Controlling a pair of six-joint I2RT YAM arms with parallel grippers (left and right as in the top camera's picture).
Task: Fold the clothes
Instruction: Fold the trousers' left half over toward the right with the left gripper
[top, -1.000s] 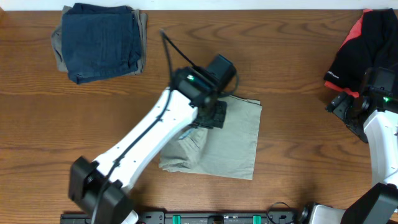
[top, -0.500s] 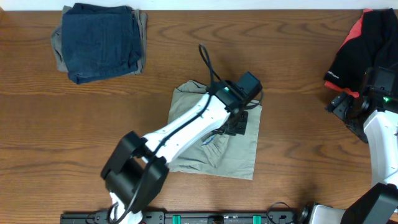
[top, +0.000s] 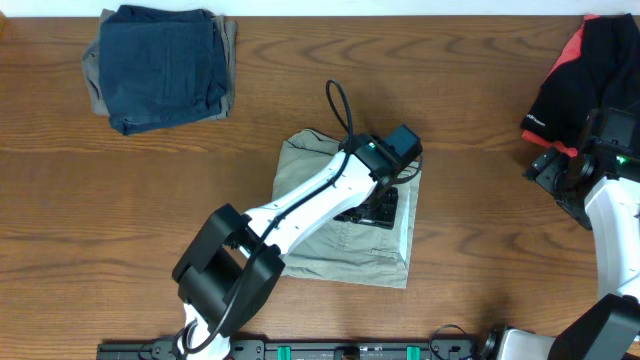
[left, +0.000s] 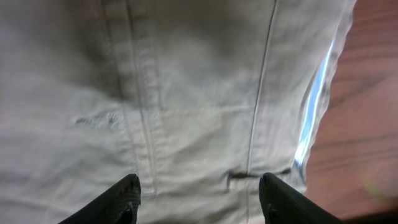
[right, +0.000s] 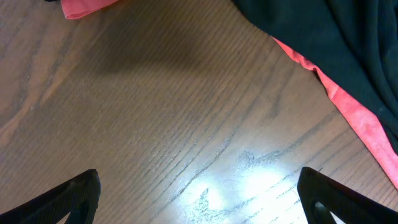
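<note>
The clothes (top: 345, 250), a beige khaki garment, lie folded into a rough square at the middle of the table. My left gripper (top: 380, 208) hangs just above their right half. In the left wrist view the khaki cloth (left: 186, 93) fills most of the frame, with stitched seams and a belt loop showing. There my left gripper (left: 200, 191) is open, and nothing sits between its fingertips (left: 127, 194). My right gripper (right: 199, 190) is open wide over bare wood at the far right of the table.
A folded dark blue denim stack (top: 160, 65) sits at the back left. A black and red garment (top: 575, 65) lies at the back right, just beyond my right arm (top: 610, 200). The table's front edge runs along the rail at the bottom.
My left gripper swept right across the khaki garment, drawing a fold over with it, then opened and let the cloth go. The right arm has not moved.
</note>
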